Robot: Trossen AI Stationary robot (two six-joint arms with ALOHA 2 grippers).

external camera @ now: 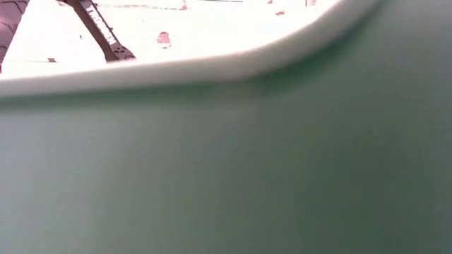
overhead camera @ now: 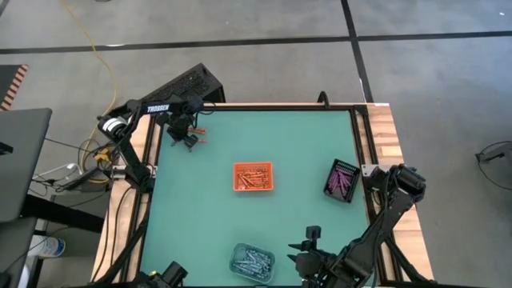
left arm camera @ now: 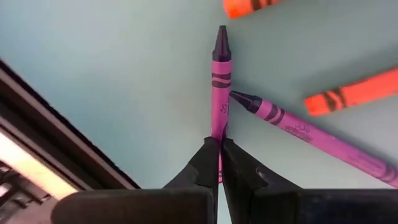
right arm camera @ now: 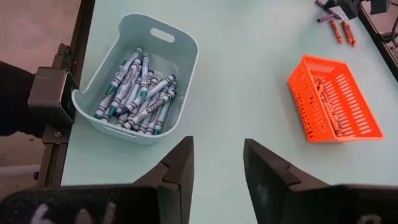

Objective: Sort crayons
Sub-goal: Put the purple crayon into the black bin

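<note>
Near the table's far left corner, my left gripper [overhead camera: 189,141] points steeply down and is shut above a purple crayon [left arm camera: 221,81]. Beside that crayon a second purple crayon [left arm camera: 311,134] and two orange crayons [left arm camera: 354,93] lie flat on the green mat. At the near edge my right gripper [right arm camera: 217,168] hangs open with nothing between its fingers. It is above the mat beside the clear tray [right arm camera: 180,46], which holds blue-grey crayons [right arm camera: 140,87]. The orange tray [overhead camera: 253,177] at the table's middle holds orange crayons. My left gripper is above the purple crayon's wrapped shaft [left arm camera: 219,127], toward its blunt end, with nothing between the two fingertips [left arm camera: 208,152]. The fingers come from above, pointing steeply down. The crayon's pointed tip [left arm camera: 221,38] sticks out beyond the fingers, and the crayon seems to lie on the mat.
A dark tray [overhead camera: 342,181] with purple crayons stands by the table's right edge. A black frame rail [left arm camera: 56,130] runs close to my left gripper along the table's edge. Bare green mat lies between the trays.
</note>
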